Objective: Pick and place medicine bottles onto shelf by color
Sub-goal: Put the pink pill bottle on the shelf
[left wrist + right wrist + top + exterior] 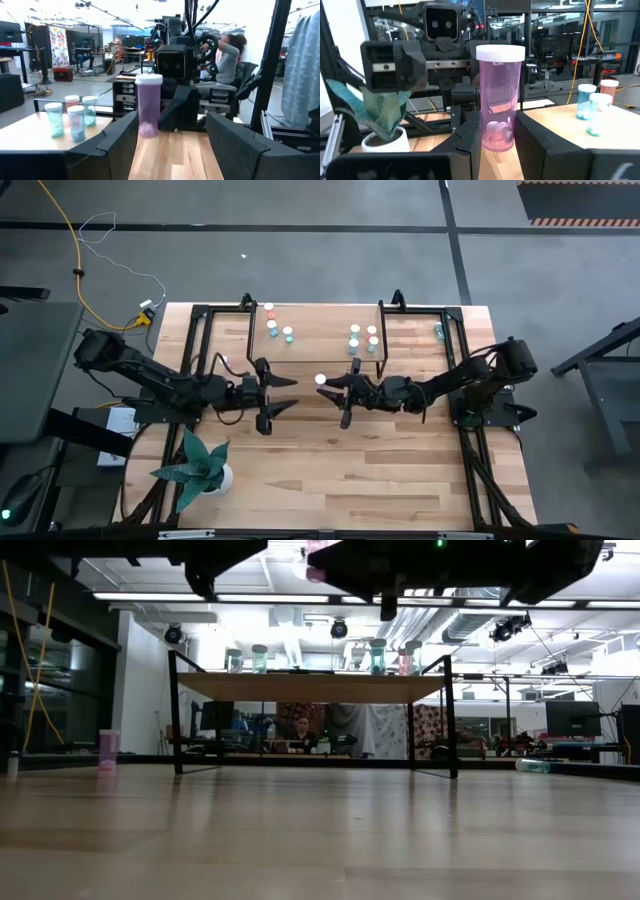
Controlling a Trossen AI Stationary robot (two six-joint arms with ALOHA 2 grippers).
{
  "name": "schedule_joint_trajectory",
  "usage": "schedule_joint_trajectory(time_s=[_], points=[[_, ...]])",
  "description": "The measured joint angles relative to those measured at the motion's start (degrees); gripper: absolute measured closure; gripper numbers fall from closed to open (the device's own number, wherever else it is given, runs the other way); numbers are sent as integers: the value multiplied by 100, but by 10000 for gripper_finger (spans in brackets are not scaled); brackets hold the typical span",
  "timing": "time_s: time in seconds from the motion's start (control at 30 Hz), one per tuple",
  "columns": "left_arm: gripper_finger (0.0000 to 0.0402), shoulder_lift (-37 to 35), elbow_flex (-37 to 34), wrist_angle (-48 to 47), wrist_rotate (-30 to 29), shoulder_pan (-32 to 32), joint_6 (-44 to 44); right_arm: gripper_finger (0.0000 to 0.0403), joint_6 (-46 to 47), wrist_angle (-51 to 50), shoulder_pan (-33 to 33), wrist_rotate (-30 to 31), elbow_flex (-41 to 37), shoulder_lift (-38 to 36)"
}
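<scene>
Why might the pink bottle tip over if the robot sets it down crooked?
The pink bottle looks tall and narrow, so it probably tips easily. It seems nearly empty, with only something small at the bottom, so likely light. The right end effector holds its smooth, round sides, which might slip or roll.

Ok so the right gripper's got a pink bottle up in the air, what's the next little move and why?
Probably hand it over to the left gripper. The right gripper is shut on the pink bottle, held upright above the table facing the open left gripper. Bottles already stand on the shelf in two clusters, left and right, so it likely belongs beside matching pink ones; which cluster holds them is hard to tell.
</scene>
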Motion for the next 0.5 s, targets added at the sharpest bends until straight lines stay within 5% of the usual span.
schedule_joint_trajectory(time_s=[0.5], points=[[179,382,2,310,318,4,18,320,-458,-1598,20,-500,1228,472]])
